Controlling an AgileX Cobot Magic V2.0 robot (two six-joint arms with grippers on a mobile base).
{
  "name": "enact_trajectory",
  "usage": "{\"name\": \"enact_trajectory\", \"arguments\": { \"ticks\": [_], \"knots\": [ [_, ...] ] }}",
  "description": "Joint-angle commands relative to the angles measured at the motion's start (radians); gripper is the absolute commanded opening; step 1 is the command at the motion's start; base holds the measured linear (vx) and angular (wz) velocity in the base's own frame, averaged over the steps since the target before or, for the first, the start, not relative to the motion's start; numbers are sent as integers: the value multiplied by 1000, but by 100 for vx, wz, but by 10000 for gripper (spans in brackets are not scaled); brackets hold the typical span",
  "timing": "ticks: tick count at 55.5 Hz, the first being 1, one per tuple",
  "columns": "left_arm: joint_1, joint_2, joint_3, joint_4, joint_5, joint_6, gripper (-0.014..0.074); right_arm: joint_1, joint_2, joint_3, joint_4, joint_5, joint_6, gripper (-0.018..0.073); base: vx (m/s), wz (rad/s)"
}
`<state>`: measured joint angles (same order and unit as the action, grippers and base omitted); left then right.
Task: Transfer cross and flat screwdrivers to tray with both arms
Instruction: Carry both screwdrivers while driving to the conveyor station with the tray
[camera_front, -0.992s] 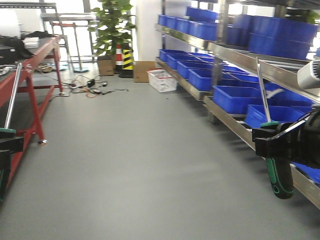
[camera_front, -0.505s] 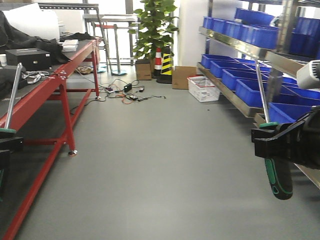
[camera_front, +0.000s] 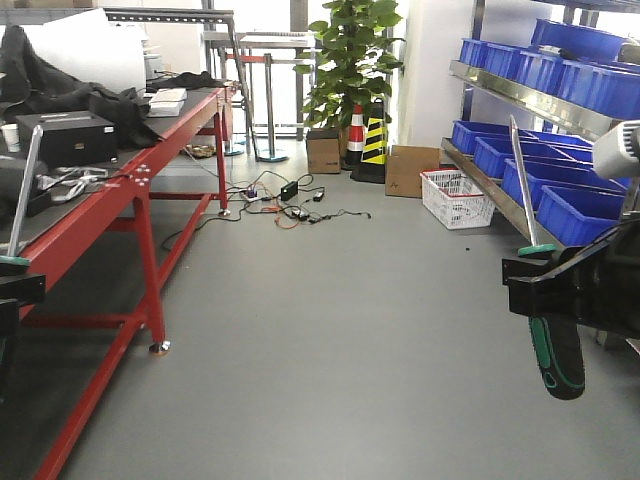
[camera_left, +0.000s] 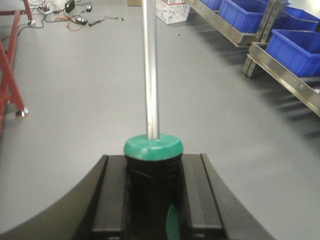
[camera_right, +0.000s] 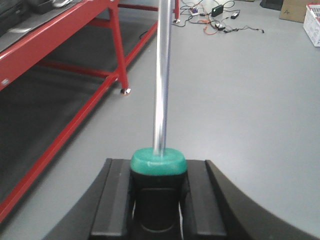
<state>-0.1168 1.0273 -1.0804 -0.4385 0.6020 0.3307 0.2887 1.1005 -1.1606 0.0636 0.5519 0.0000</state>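
Note:
Both screwdrivers are held upright in the air over the grey floor. My left gripper (camera_front: 12, 290) at the left edge of the front view is shut on the black and green handle of one screwdriver (camera_left: 153, 150), its silver shaft (camera_front: 22, 190) pointing up. My right gripper (camera_front: 545, 285) is shut on the other screwdriver (camera_right: 158, 161). That handle (camera_front: 557, 355) hangs below the fingers and the shaft (camera_front: 522, 185) rises above them. The tray is out of view.
A red workbench (camera_front: 110, 195) loaded with dark gear runs along the left. Metal shelving with blue bins (camera_front: 560, 170) lines the right. Far ahead stand a potted plant (camera_front: 350, 60), striped cones (camera_front: 365, 135), a cardboard box (camera_front: 405, 170), a white basket (camera_front: 450, 195) and floor cables (camera_front: 290, 205).
The whole room has slid to the right in the front view: the shelving moved toward the right edge and more of the red bench shows. Both grippers keep their place, still holding the screwdrivers.

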Motion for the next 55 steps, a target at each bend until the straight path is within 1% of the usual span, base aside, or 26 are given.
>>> {"name": "enact_trajectory", "arguments": {
  "ticks": [1,12,23,36,55],
  "knots": [
    [-3,-16,-31,-31,-82,-7,0,-2,-20,-38,-2,-87,-7,-8,65,-6],
    [-3,-16,-31,-31,-82,-7,0,-2,-20,-38,-2,-86,-7,-8,61,-20],
    [-3,-16,-31,-30,-82,-7,0,-2,-20,-38,-2,-86,-7,-8,56,-45],
    [-3,-16,-31,-30,-82,-7,0,-2,-20,-38,-2,-86,-7,-8,51,-68],
    [-3,-16,-31,-30,-82,-7,0,-2,-20,-38,-2,-86,-7,-8,45,-80]
  ]
}}
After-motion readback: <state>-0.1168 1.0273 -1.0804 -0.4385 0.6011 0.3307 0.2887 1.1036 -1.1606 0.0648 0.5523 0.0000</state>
